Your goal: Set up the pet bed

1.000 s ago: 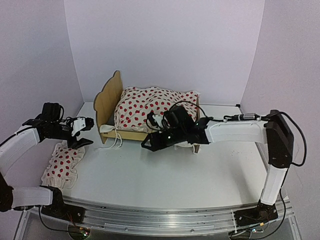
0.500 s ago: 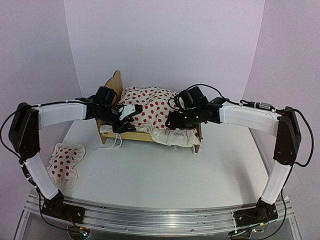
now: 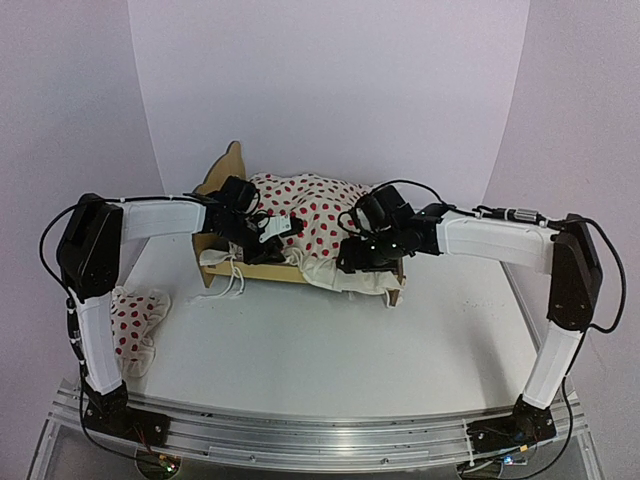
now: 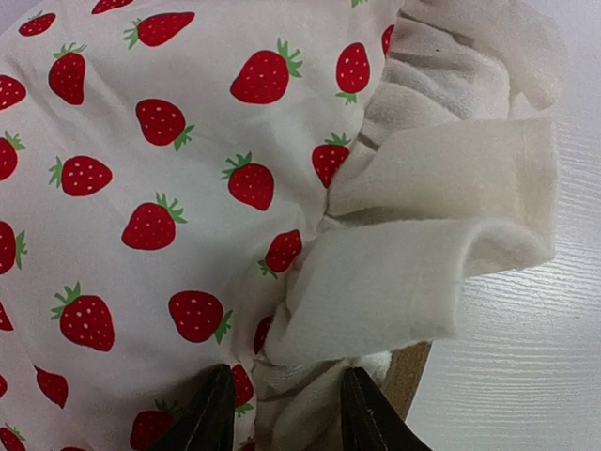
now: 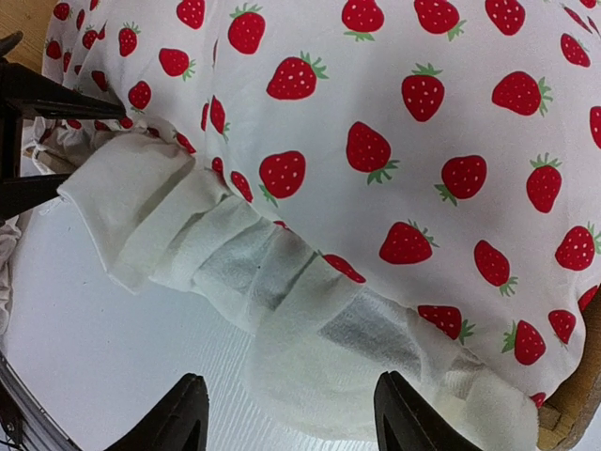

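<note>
**Pet bed.** The pet bed (image 3: 262, 272) stands on the desk (image 3: 330, 350) at the 12 o'clock side, close to the rear wall. Its scalloped headboard (image 3: 222, 178) is at the 9 o'clock end and its low footboard (image 3: 397, 290) at the 3 o'clock end. A strawberry-print cloth (image 3: 315, 210) is heaped over the frame. Its cream ruffle (image 3: 345, 280) spills over the near rail and the footboard corner.

**Left pincer.** The left pincer (image 3: 278, 232) is over the near side of the bed, toward the headboard end. In the left wrist view both fingers (image 4: 214, 413) stand apart, with a fold of the ruffle between them. Whether they press on the fold cannot be told.

**Right pincer.** The right pincer (image 3: 352, 258) is over the near side toward the footboard. In the right wrist view its fingers (image 5: 183, 413) stand wide apart, one on either side of a bulge of ruffle. They are not clamped on anything.

**Pillow.** A small pillow (image 3: 130, 320) in the same print lies on the desk at 8 o'clock, well apart from the bed, beside the left arm's upright link.
</note>
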Controlling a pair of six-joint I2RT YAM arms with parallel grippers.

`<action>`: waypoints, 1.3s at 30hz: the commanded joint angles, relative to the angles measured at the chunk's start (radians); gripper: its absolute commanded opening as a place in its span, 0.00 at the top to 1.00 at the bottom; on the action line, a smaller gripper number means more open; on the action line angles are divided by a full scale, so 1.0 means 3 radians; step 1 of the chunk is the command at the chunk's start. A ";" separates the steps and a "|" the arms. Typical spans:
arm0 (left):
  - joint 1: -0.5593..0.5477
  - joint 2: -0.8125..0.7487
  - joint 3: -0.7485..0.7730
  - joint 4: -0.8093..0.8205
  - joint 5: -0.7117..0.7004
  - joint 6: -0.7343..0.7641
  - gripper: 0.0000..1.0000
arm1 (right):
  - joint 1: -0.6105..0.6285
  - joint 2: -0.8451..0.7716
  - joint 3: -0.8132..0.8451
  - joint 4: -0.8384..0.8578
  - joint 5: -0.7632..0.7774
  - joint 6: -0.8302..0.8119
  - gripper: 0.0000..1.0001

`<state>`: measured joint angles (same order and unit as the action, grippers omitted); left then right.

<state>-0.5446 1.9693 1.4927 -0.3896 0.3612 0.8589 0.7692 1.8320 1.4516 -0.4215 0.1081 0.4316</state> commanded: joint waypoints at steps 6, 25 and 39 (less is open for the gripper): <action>0.0000 0.0102 0.0130 -0.0171 -0.0068 0.0063 0.90 | 0.0018 -0.0027 0.0081 0.0022 -0.0078 0.0041 0.40; 0.0485 -0.0799 0.0282 -0.0615 0.0151 0.0143 1.00 | 0.0018 0.0102 0.0080 0.0050 -0.0068 -0.0214 0.40; 0.0389 -0.1320 -0.0627 -0.0705 0.0186 0.0632 0.55 | 0.0018 -0.0026 0.0003 0.0021 0.0129 -0.0212 0.40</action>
<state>-0.4054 1.6145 1.3583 -0.6240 0.4353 1.0335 0.7692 1.8515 1.4506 -0.4160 0.1029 0.3714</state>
